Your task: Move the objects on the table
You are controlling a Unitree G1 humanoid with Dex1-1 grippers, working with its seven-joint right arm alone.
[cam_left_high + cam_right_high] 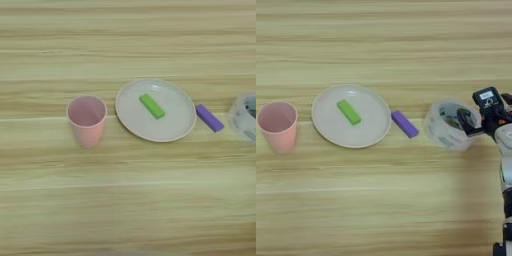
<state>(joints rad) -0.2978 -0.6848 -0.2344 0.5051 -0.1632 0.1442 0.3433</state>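
Green bar [151, 106] on white plate [172, 127]

Black two-fingered gripper [472, 120] with a small pale square marking on top, on a silver forearm [505, 165].

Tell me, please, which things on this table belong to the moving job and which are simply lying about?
Belonging to the job:
clear tape roll, with the tool at it
green bar, lying on the plate
purple bar

Just lying about:
pink cup
white plate
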